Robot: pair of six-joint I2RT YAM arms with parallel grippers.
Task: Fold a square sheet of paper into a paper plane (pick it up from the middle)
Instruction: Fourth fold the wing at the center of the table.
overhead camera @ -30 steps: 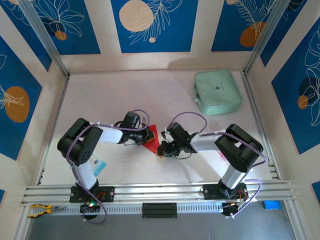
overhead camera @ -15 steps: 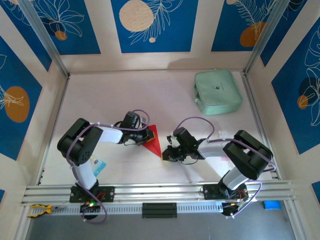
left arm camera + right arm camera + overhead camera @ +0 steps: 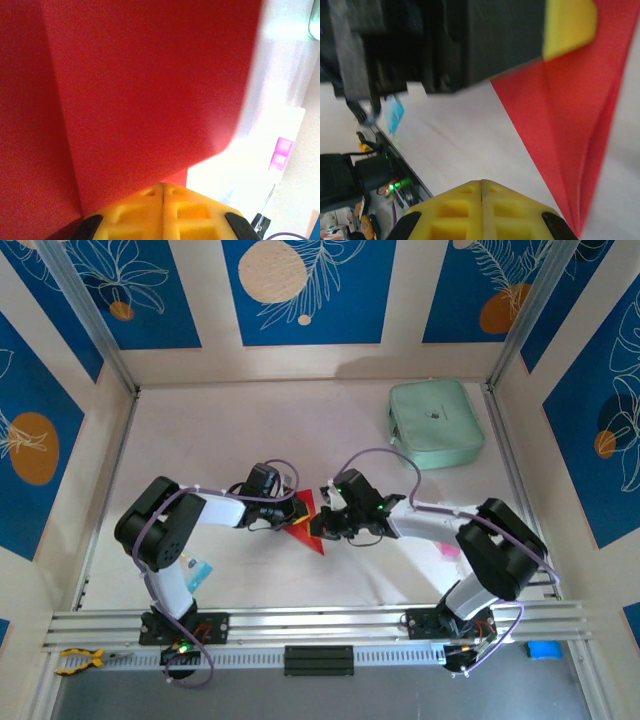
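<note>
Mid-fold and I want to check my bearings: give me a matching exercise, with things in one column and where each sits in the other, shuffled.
Things:
1. red paper
2. green pouch
3. blue-and-white packet
4. yellow-handled tool

Places:
A. far right corner of the table
B. off the table, at the near left corner
C. middle of the table
D. beside the left arm

Pairs: 1-C, 2-A, 3-D, 4-B

paper plane point(image 3: 308, 536) | bright red, creased into narrow triangle | centre of workspace | tip toward near edge
</note>
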